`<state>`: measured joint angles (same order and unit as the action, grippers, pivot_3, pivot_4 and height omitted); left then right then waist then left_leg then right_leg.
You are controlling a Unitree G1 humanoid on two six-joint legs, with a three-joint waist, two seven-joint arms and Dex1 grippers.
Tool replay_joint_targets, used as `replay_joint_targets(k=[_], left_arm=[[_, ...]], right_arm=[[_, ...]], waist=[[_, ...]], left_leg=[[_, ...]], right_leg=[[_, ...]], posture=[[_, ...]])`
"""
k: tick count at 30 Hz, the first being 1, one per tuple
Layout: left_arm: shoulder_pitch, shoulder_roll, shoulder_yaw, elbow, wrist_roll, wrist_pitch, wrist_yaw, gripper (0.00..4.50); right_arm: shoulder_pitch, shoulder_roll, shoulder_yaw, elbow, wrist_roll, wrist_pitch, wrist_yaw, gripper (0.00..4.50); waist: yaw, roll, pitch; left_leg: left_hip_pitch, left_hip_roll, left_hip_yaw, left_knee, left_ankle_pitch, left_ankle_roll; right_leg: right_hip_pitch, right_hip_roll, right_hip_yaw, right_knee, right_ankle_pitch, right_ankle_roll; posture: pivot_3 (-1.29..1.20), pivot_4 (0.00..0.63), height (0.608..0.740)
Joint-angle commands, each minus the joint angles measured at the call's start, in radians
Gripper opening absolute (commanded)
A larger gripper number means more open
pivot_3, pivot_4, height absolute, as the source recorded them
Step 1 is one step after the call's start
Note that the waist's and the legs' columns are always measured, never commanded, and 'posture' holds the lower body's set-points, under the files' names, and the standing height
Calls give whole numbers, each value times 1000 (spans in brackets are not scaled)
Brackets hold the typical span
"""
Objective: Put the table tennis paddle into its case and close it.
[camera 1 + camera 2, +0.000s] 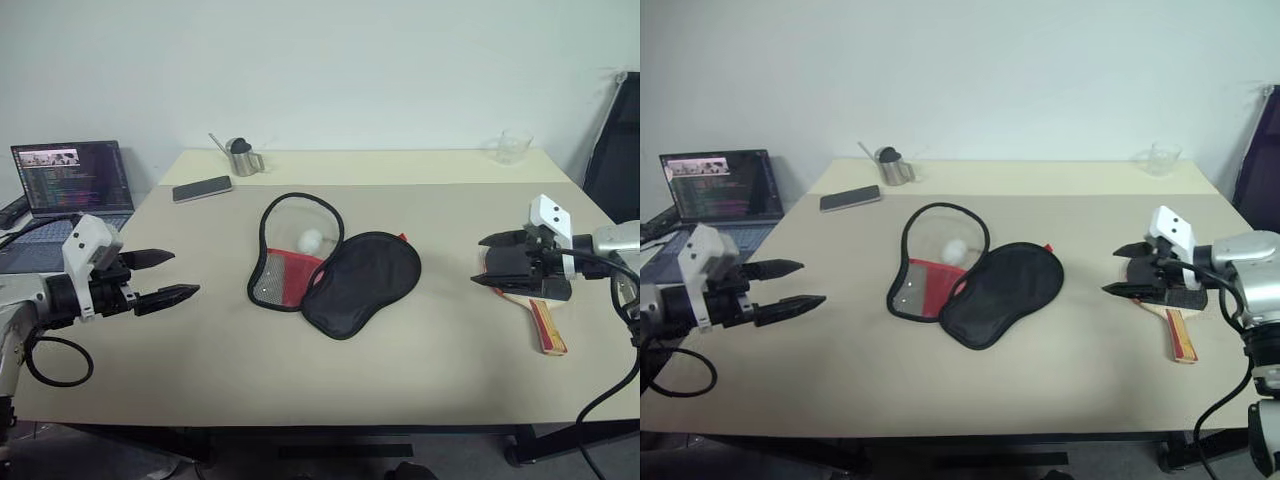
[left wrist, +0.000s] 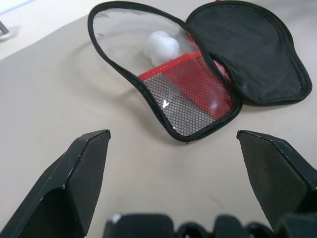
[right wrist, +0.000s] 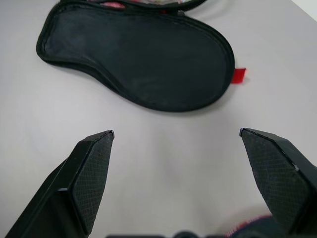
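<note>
Jaws of both the left gripper (image 1: 168,276) and right gripper (image 1: 487,260) gape empty; the case (image 1: 335,268) logo is unreadable.

I see a beige table (image 1: 400,390) against a plain pale wall. Toward its far edge a dark phone (image 1: 202,188) lies flat, and just beside it stands a small metal pitcher (image 1: 241,157) with a handle and a thin rod leaning out. A clear glass cup (image 1: 514,146) sits near the far right corner. Off the table's left side, an open laptop (image 1: 72,180) shows a lit screen.
</note>
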<state>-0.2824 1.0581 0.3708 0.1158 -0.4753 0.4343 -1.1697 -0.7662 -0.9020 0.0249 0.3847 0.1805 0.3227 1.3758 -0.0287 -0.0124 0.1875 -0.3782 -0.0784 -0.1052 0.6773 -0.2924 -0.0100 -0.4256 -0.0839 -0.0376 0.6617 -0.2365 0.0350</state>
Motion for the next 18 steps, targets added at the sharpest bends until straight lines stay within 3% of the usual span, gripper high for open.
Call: replay_joint_targets(k=[1, 10, 18], left_arm=[[-29, 23, 27, -12, -7, -5, 6, 4500], [-77, 14, 5, 9, 0, -3, 19, 4500], [-267, -122, -145, 192, 49, -1, 54, 4500]], right_arm=[[-13, -6, -15, -40, 21, 0, 1, 4480], [-27, 16, -17, -17, 9, -22, -21, 4480], [-17, -3, -24, -14, 4, -24, -42, 4480]], waist=[[0, 0, 0], [0, 0, 0], [3, 0, 0]], left_leg=[[0, 0, 0, 0, 0, 0], [0, 0, 0, 0, 0, 0], [0, 0, 0, 1, 0, 0]], right_leg=[[0, 0, 0, 0, 0, 0], [0, 0, 0, 0, 0, 0], [0, 0, 0, 1, 0, 0]], posture=[[0, 150, 740], [0, 150, 740], [0, 150, 740]])
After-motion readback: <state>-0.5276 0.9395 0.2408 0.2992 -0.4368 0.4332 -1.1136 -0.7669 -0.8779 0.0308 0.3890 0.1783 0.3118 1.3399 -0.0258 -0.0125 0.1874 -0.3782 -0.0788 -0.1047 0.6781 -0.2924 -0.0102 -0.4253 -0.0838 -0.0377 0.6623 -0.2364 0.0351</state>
